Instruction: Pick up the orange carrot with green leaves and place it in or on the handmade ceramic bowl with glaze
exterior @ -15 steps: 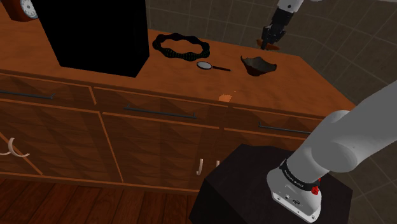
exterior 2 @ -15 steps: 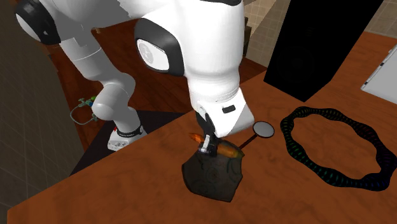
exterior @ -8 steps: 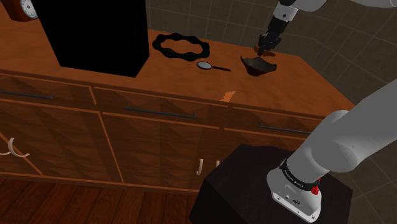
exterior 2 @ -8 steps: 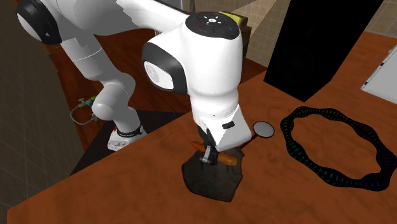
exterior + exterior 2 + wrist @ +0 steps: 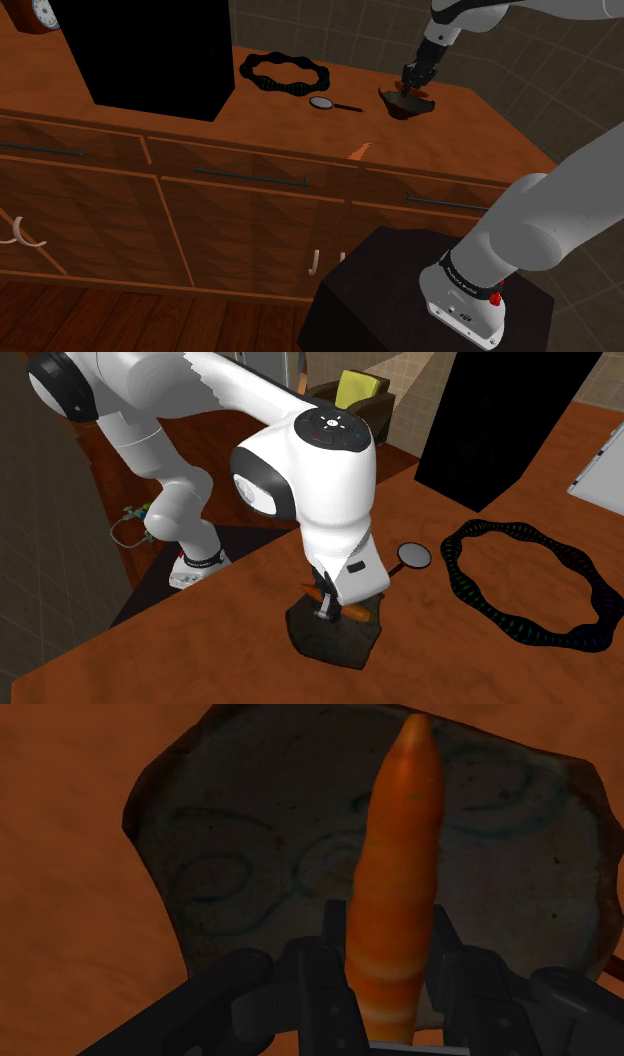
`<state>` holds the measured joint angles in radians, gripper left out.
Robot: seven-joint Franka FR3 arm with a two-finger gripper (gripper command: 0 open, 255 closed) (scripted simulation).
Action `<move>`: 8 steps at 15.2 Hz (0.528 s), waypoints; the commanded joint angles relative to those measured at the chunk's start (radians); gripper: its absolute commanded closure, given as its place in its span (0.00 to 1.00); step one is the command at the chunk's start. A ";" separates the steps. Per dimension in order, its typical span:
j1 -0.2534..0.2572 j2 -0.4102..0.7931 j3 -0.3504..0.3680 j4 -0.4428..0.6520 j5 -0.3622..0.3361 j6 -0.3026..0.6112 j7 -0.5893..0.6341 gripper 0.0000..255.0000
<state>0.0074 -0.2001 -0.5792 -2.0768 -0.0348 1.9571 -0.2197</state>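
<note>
An orange carrot (image 5: 395, 884) is clasped between my black fingers, its tip pointing away from the hand. My gripper (image 5: 385, 959) is shut on it, right over the dark glazed bowl (image 5: 250, 834) with faint blue swirls. On the wooden counter in the second exterior view, the carrot (image 5: 352, 612) hangs just above the uneven dark bowl (image 5: 335, 640) under my gripper (image 5: 328, 610). The shoulder view has my gripper (image 5: 411, 84) low over the bowl (image 5: 405, 104) at the counter's far right. The carrot's leaves are hidden.
A small magnifying glass (image 5: 410, 558) lies just beyond the bowl, and a black wavy ring (image 5: 525, 584) further along. A tall black box (image 5: 150, 50) stands on the counter (image 5: 250, 120) at the shoulder view's left. The counter edge (image 5: 500, 130) is close beside the bowl.
My gripper has come down with the carrot from above the bowl to just over its inside. The wrist has kept about the same tilt.
</note>
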 commanded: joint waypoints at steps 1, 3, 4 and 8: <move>0.000 0.000 0.000 -0.002 0.000 0.002 0.000 1.00; 0.000 0.000 0.000 -0.002 0.000 0.002 0.000 1.00; 0.000 0.000 0.000 -0.002 0.000 0.002 0.000 1.00; 0.000 0.000 0.000 -0.002 0.000 0.002 0.000 0.00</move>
<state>0.0073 -0.1998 -0.5795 -2.0784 -0.0347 1.9594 -0.2200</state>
